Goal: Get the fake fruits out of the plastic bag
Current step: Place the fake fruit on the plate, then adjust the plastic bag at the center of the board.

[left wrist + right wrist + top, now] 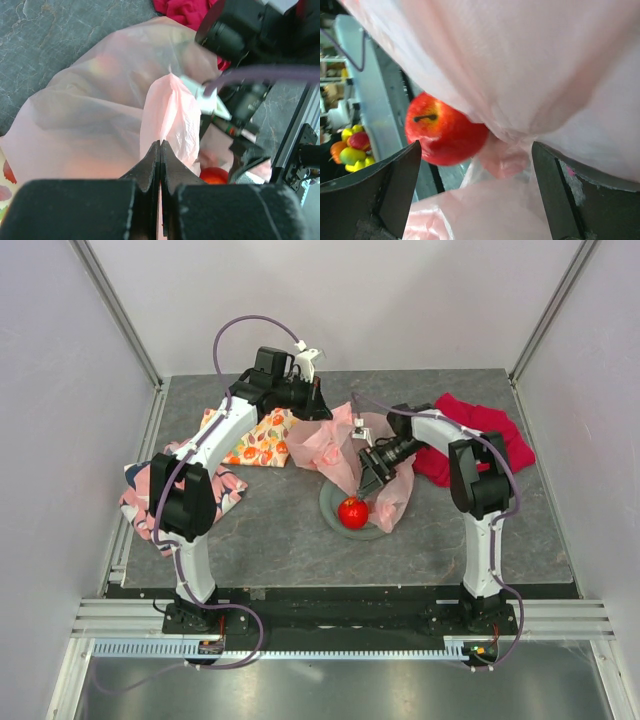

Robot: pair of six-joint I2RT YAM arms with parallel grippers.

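The pale-pink plastic bag (335, 445) lies crumpled in the middle of the table. My left gripper (318, 403) is shut on a raised fold of it; the left wrist view shows the jaws (160, 145) pinched on the thin film (170, 115). A red apple (352, 512) sits on a grey-green plate (330, 512) at the bag's near edge. My right gripper (368, 477) is open just above the apple. In the right wrist view the apple (445, 132) and a bag fold (520, 65) lie between its spread fingers (476, 146). Other fruits in the bag are hidden.
A fruit-printed orange-and-white cloth (262, 440) lies left of the bag. A red cloth (480, 435) lies at the right. A pink-and-navy cloth (215, 490) lies under my left arm. A far-off heap of small colourful fruits (350, 147) shows in the right wrist view.
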